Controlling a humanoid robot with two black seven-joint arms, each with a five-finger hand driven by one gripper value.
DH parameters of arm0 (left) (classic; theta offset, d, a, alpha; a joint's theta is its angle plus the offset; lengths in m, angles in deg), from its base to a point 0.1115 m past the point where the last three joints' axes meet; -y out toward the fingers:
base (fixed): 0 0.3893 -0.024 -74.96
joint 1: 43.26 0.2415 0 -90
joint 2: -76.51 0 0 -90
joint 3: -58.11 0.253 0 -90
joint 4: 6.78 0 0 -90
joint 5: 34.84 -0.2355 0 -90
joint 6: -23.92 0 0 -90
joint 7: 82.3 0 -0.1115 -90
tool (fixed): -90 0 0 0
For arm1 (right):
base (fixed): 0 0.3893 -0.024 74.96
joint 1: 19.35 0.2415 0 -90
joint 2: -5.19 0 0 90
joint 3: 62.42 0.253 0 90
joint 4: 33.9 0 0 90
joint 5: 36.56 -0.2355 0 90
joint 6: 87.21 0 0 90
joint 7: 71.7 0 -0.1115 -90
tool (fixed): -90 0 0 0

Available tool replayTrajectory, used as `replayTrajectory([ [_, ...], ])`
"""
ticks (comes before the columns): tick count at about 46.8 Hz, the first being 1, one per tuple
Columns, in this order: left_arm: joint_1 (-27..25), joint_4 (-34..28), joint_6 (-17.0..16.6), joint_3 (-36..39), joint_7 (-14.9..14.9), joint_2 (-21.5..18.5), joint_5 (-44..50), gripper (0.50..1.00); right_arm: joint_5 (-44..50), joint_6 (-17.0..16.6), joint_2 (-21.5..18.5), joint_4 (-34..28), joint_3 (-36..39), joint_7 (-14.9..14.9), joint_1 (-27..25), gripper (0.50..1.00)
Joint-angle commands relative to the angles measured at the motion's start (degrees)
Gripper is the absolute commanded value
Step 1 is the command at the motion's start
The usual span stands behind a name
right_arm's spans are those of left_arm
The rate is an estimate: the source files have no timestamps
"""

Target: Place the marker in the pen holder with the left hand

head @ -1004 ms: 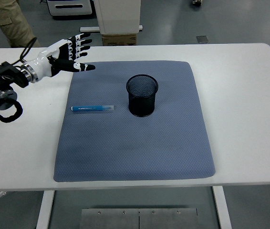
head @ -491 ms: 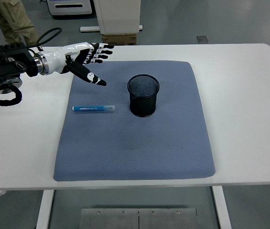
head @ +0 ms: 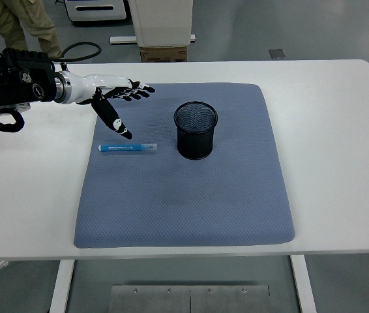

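The left hand [head: 116, 98] is seen reaching in from the left edge over the far left corner of a blue-grey mat [head: 184, 195] on the white table [head: 341, 150], its fingers spread and nothing held. Over the past second the hand has been carried from beyond the mat's left edge to a place above it, and the thumb, which was nearer level a second ago, is now pointed down toward the blue marker [head: 127, 148], stopping just short of it without contact.

The marker is shown lying flat on the mat, lengthwise left to right, where it lay in both earlier pictures; it has not been touched. The black mesh pen holder [head: 195, 130] is seen upright just to the marker's right, clear of it and apparently empty, though its bottom cannot be made out through the mesh.

The shift is judged to mark the end of the approach and the start of the descent for a grasp. The pick-up itself has not yet been made, so nearly the whole task is left: the marker must be closed on, lifted, tipped upright and carried the short way to the holder. The right hand is not in view. A person's legs are visible at the top left.
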Motion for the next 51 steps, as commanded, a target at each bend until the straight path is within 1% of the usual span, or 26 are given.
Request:
replayTrajectory([
  [1, -0.20, -1.35, -2.10, 0.08, 1.81, 0.21, -2.64, 1.000, 0.00, 0.00, 0.00, -0.07, 0.00, -0.03, -0.04, 1.000],
  [7, -0.20, -2.41, -4.83, 0.08, 4.54, 1.79, -4.23, 1.000, 0.00, 0.00, 0.00, 0.02, 0.00, 0.06, -0.04, 1.000],
  [12, -0.46, -2.85, -5.36, 0.08, 6.56, 2.76, -4.32, 1.000, 0.00, 0.00, 0.00, -0.07, 0.00, 0.06, -0.04, 1.000],
  [22, -0.46, -4.52, -8.61, 0.69, 9.28, 5.74, -6.42, 1.000, 0.00, 0.00, 0.00, 0.02, 0.00, -0.03, -0.04, 1.000],
  [27, -0.37, -4.52, -8.96, 0.69, 9.73, 6.71, -7.39, 1.000, 0.00, 0.00, 0.00, 0.02, 0.00, -0.03, 0.05, 1.000],
  [32, -0.37, -4.52, -8.97, 0.69, 12.01, 7.06, -7.39, 1.000, 0.00, 0.00, 0.00, 0.02, 0.00, -0.03, 0.05, 1.000],
  [37, -0.37, -4.78, -9.05, 0.69, 13.50, 7.42, -8.00, 1.000, 0.00, 0.00, 0.00, 0.02, 0.00, -0.03, -0.04, 1.000],
  [46, -0.37, -6.80, -8.97, 0.78, 13.95, 7.50, -9.15, 1.000, 0.00, 0.00, 0.00, 0.02, 0.00, -0.03, -0.04, 1.000],
  [51, -0.28, -6.80, -8.97, 0.78, 13.95, 7.59, -9.41, 1.000, 0.00, 0.00, 0.00, -0.07, 0.00, -0.03, 0.05, 1.000],
])
